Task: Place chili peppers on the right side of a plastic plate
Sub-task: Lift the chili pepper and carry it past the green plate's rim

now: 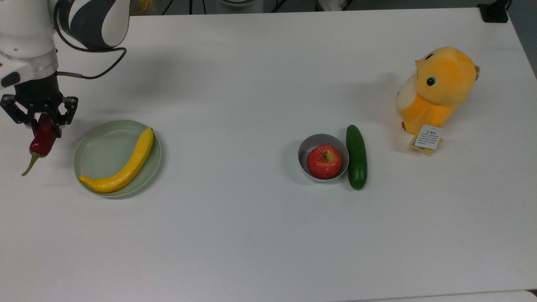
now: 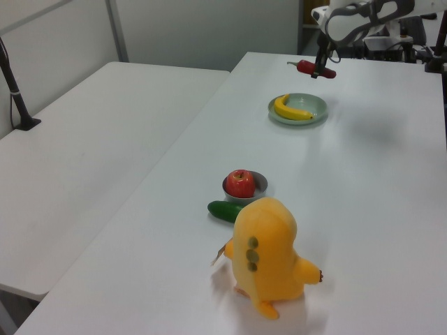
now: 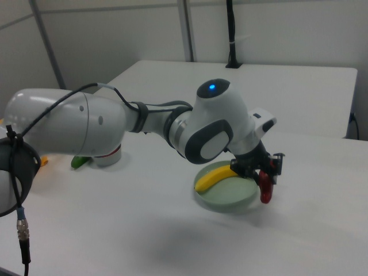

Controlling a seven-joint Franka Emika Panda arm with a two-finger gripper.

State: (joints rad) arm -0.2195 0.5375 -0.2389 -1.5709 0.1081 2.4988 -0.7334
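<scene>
My gripper is shut on the dark-red chili pepper, which hangs above the table with its green stem pointing sideways. In the top view it is just past the left rim of the pale green plate. The left view puts the chili pepper in the air beyond the plate, held by the gripper. In the right view the chili pepper hangs from the gripper at the right rim of the plate.
A yellow banana lies in the plate. Toward the top view's right stand a grey metal bowl holding a red apple, a cucumber beside it, and an orange plush toy.
</scene>
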